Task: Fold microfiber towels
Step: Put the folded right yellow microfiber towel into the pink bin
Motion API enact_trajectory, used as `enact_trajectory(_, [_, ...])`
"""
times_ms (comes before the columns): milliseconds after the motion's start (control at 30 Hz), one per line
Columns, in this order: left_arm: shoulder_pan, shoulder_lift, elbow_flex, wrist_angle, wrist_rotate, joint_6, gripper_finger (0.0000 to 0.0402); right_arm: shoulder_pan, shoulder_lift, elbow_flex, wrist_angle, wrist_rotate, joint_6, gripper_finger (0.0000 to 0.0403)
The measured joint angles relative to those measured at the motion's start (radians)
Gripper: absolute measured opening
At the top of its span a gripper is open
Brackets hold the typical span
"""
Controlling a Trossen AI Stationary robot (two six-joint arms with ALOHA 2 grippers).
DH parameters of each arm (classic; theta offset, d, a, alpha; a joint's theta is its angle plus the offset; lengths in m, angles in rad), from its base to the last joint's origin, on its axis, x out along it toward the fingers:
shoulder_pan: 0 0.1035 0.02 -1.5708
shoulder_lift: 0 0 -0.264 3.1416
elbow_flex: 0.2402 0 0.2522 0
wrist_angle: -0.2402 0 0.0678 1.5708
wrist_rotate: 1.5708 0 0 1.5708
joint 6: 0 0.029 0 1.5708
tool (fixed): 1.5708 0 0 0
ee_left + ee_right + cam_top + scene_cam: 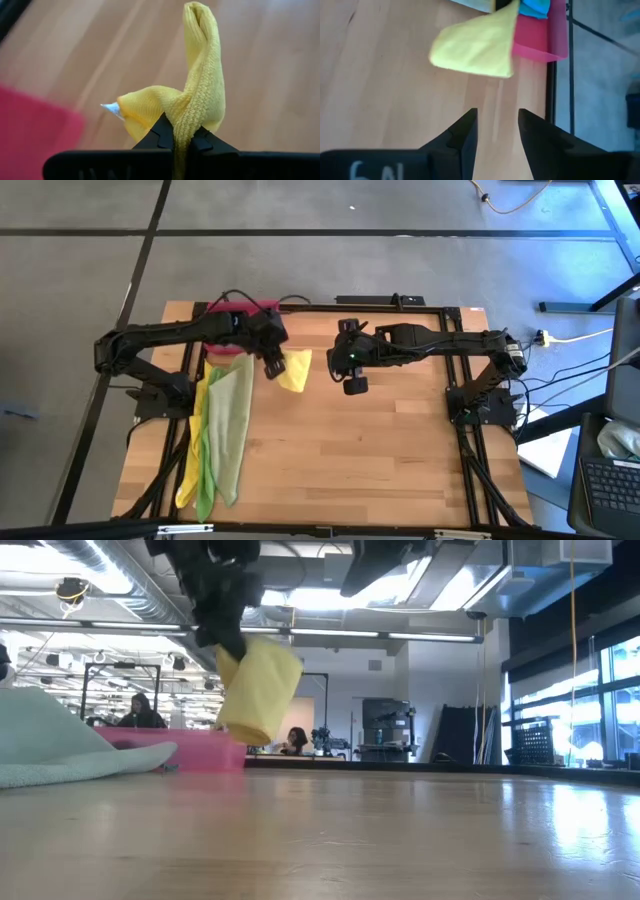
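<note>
A yellow microfiber towel (295, 369) hangs bunched from my left gripper (272, 366), which is shut on it over the table's far left part; the low view shows the yellow towel (258, 690) hanging in the air. My right gripper (495, 131) stands open to the right of the towel (475, 47), above the table, with nothing between its fingers. More towels, yellow (190, 470), bright green (207, 485) and pale olive (232, 420), lie overlapped on the table's left side. A teal cloth (535, 7) lies in the pink tray (540, 37). My left gripper pinches a bunched, folded-over part of the yellow towel (184, 131) between its two fingers, several layers together. The fingers slant downward from the table's left side. The towel hangs below and past the fingertips, its free end (248, 730) lifted clear of the table.
The pink tray (232, 348) stands at the far left, mostly under my left arm. The pile of towels (60, 745) covers the left strip of the table. Bare wood (380, 460) spreads over the middle and right. A black frame rail (400, 305) runs along the far edge.
</note>
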Motion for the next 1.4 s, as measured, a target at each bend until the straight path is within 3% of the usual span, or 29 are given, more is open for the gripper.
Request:
enact_trajectory(433, [0.295,-0.011,0.0,-0.13,-0.014,0.146,0.0,0.0,0.0,0.0,-0.084,0.0,0.047,0.0143])
enact_trajectory(633, [0.382,-0.064,0.041,-0.173,-0.017,0.171,0.0,-0.01,0.0,0.0,-0.099,0.0,0.08,0.0143])
enact_trajectory(833, [0.469,-0.059,0.094,-0.188,-0.041,0.352,0.0,-0.03,0.0,0.0,-0.082,-0.001,0.079,0.0143])
enact_trajectory(1133, [0.589,0.101,0.095,-0.181,-0.002,0.497,0.0,-0.063,0.0,0.0,-0.078,-0.019,0.079,0.0143])
enact_trajectory(1400, [0.605,0.258,0.095,-0.153,0.017,0.558,0.0,-0.063,0.0,0.0,-0.089,-0.019,0.103,0.0143])
